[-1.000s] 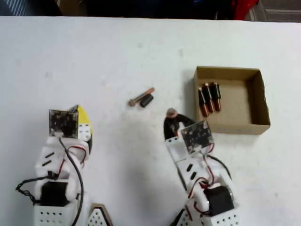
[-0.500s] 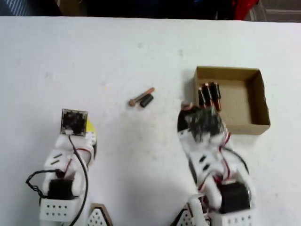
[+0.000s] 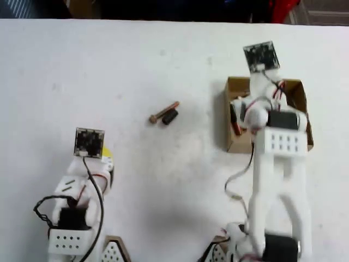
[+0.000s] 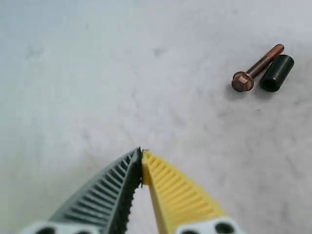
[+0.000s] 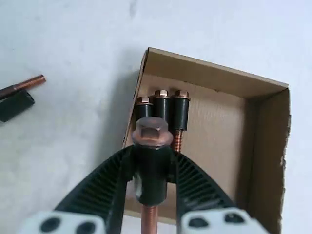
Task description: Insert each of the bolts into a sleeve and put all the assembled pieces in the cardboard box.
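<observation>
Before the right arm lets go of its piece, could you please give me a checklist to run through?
1. Right tool shut on the copper bolt in a black sleeve: ok.
2. That piece clear of the brown cardboard box wall: cannot tell.
3. Bare box floor beside the three assembled pieces lying inside: ok.
4. Left tool shut, empty, away from the box: ok.
5. Every bolt sleeved: not ok; a loose copper bolt and a black cylindrical sleeve lie side by side on the white table.
</observation>
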